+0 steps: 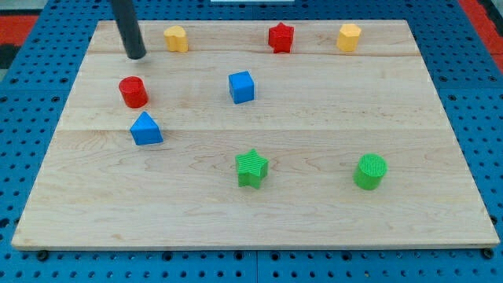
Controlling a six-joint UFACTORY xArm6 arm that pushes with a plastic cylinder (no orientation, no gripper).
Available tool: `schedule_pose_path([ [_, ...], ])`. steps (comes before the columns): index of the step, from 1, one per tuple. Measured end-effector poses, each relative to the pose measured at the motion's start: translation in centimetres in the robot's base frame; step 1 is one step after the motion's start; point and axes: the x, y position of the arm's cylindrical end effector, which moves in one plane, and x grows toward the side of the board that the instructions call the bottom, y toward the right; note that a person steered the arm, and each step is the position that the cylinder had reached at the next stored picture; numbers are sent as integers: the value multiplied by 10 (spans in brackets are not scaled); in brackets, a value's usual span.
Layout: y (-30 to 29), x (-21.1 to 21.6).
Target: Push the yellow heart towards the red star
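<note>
The yellow heart (176, 38) lies near the view's top left of the wooden board (314, 118). The red star (280, 37) lies to its right, near the top middle, at about the same height. My tip (136, 56) rests on the board just left of and slightly below the yellow heart, with a small gap between them. The dark rod rises from the tip out of the view's top.
A yellow hexagon (349, 37) lies right of the red star. A red cylinder (134, 92) and a blue triangle block (146, 130) lie below my tip. A blue cube (242, 86) is mid-board. A green star (251, 168) and a green cylinder (370, 171) lie lower.
</note>
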Motion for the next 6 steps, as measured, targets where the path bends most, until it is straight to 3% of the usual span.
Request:
schedule_pose_path([
  [4, 53, -54],
  [6, 119, -42],
])
